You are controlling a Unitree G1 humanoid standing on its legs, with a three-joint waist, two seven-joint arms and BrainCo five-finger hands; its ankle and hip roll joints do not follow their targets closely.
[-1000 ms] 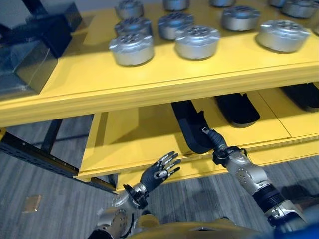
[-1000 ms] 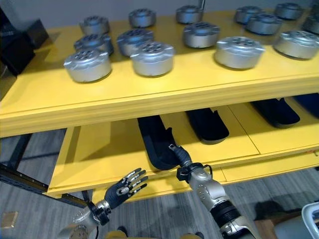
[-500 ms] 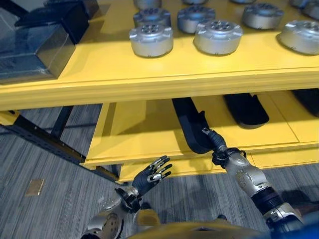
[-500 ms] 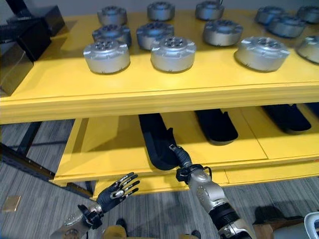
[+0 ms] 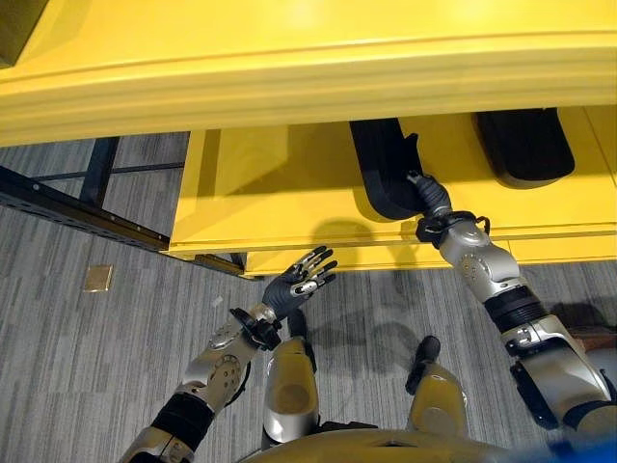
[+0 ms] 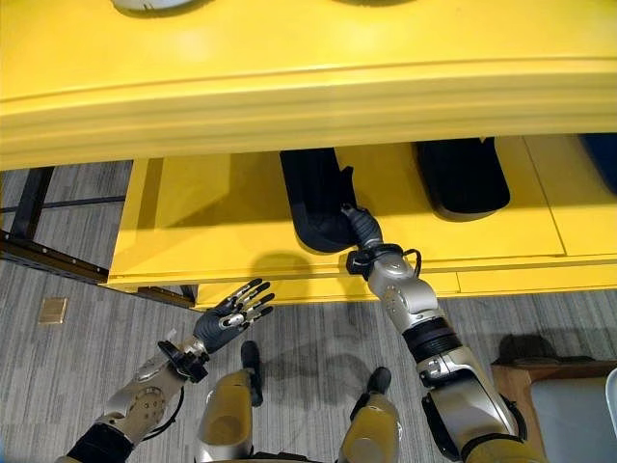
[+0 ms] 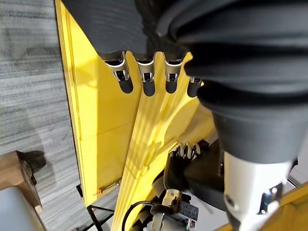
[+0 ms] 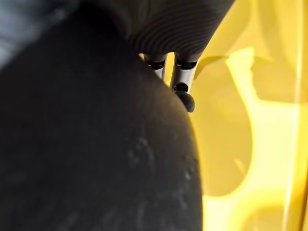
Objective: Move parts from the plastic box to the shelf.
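Note:
A long black part (image 5: 384, 174) lies on the lower yellow shelf (image 5: 280, 183), its near end by the shelf's front edge. My right hand (image 5: 429, 200) reaches in from the right and is shut on that near end; in the right wrist view the black part (image 8: 96, 144) sits against the palm with fingers (image 8: 182, 72) passing behind it. My left hand (image 6: 231, 313) hangs open, fingers spread, over the floor just in front of the lower shelf, holding nothing. Its straight fingers (image 7: 144, 72) point at the shelf's yellow edge in the left wrist view.
A second black part (image 6: 463, 178) lies on the lower shelf to the right. The upper yellow shelf's front edge (image 5: 308, 68) overhangs. A black metal frame (image 5: 77, 207) runs along the floor at left. A brown-edged stand with a pale container (image 6: 569, 415) is at lower right.
The camera has tilted down, so the upper shelf's silver parts have left the picture. My right hand stays on the black part; my left hand stays open before the shelf.

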